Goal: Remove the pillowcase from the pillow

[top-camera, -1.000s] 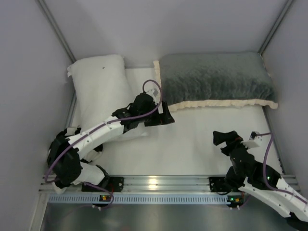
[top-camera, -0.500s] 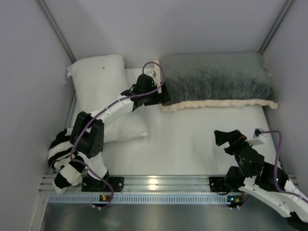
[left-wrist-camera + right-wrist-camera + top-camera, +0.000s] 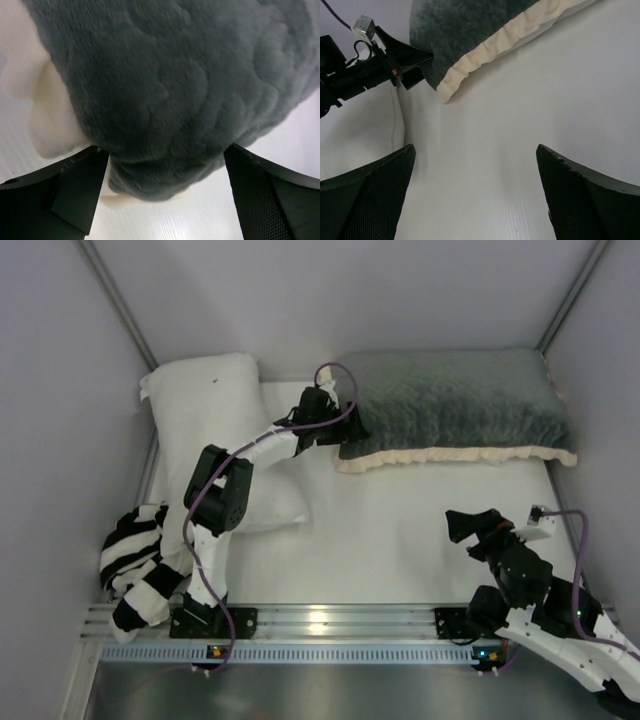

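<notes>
The pillowcase [image 3: 450,405] lies at the back right, grey plush face up, with cream ruffled trim [image 3: 450,455] along its near edge. It is stuffed, and the pillow inside is hidden. My left gripper [image 3: 348,430] is open at its near left corner. In the left wrist view the grey plush [image 3: 165,100] bulges between the two spread fingers [image 3: 65,190], around the gripper [image 3: 165,185], just above the table. My right gripper [image 3: 470,530] is open and empty over the table's right front. Its wrist view [image 3: 475,190] shows the pillowcase [image 3: 465,25] and the left gripper [image 3: 405,65] ahead.
A bare white pillow with one dark speck [image 3: 205,410] lies at the back left, under the left arm. It also shows in the right wrist view [image 3: 355,125]. A black-and-white striped cloth [image 3: 135,560] sits at the front left. Grey walls close the sides and back.
My left arm has stretched forward, bringing the open gripper from just in front of the pillowcase's left corner to the corner itself. The striped cloth is now uncovered. My right gripper has barely shifted.
</notes>
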Robot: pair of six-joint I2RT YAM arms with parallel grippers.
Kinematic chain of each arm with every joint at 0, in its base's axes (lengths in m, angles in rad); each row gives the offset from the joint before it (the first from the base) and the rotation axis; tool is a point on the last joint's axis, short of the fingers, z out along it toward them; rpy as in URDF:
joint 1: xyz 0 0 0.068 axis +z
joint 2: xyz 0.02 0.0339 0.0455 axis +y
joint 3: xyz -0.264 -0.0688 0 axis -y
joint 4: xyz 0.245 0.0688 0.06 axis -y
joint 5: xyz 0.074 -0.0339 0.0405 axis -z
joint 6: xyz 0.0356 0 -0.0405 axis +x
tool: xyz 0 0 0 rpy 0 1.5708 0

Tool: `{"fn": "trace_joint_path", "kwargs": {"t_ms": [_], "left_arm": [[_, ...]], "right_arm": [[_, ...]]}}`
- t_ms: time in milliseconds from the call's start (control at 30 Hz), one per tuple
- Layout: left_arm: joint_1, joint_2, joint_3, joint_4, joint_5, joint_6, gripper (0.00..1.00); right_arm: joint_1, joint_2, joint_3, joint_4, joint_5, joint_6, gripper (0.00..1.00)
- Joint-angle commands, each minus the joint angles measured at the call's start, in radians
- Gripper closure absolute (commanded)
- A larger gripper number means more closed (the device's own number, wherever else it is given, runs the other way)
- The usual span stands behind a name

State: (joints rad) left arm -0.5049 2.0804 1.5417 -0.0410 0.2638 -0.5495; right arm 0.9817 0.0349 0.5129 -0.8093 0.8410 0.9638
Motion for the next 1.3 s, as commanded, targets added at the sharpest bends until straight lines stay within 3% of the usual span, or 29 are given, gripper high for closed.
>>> {"fn": "trace_joint_path", "kwargs": {"t_ms": [0, 100, 133, 200, 233, 333, 367, 600, 733, 867, 967, 1067, 1200, 1267], "left_arm": [[0.009, 0.079, 0.086, 0.061, -0.029, 0.025, 0.01], [0.009, 0.133, 0.116, 0.070, -0.008, 0.002, 0.02], [0.011, 0.147, 0.123, 0.072, 0.000, -0.018, 0.10], [0.011, 0.150, 0.120, 0.082, 0.015, -0.044, 0.32], [0.011, 0.138, 0.115, 0.084, 0.018, -0.053, 0.56], [0.009, 0.071, 0.052, 0.134, 0.061, -0.081, 0.96], [0.011, 0.046, 0.017, 0.136, 0.064, -0.089, 1.00], [0.009, -0.337, -0.222, 0.104, -0.086, -0.070, 1.00], [0.014, -0.573, -0.261, -0.084, -0.225, -0.047, 1.00], [0.025, -0.706, -0.278, -0.205, -0.293, -0.041, 1.00], [0.037, -0.781, -0.285, -0.314, -0.334, -0.040, 1.00], [0.048, -0.871, -0.337, -0.361, -0.371, -0.047, 1.00], [0.058, -1.012, -0.403, -0.431, -0.428, -0.063, 1.00], [0.060, -1.042, -0.414, -0.456, -0.433, -0.063, 1.00]], "right_arm": [[0.011, -0.030, 0.029, -0.002, 0.015, -0.022, 0.01], [0.011, -0.023, 0.030, -0.004, 0.013, -0.023, 0.01], [0.011, -0.020, 0.032, -0.004, 0.013, -0.019, 0.01], [0.009, -0.006, 0.033, -0.004, 0.021, -0.007, 0.01], [0.009, -0.001, 0.035, -0.004, 0.026, -0.001, 0.00], [0.009, 0.036, 0.042, -0.002, 0.036, 0.013, 0.01], [0.009, 0.074, 0.047, -0.002, 0.036, 0.009, 0.01], [0.009, 0.325, 0.131, -0.019, 0.018, 0.004, 0.01], [0.008, 0.489, 0.217, -0.014, 0.012, -0.019, 0.01], [-0.020, 0.734, 0.301, -0.011, 0.012, -0.095, 0.01], [-0.104, 0.841, 0.354, 0.030, -0.069, -0.190, 0.01], [-0.269, 0.876, 0.354, 0.146, -0.250, -0.284, 0.01], [-0.606, 0.878, 0.296, 0.297, -0.578, -0.365, 0.01], [-0.719, 0.890, 0.274, 0.324, -0.661, -0.404, 0.01]]}}
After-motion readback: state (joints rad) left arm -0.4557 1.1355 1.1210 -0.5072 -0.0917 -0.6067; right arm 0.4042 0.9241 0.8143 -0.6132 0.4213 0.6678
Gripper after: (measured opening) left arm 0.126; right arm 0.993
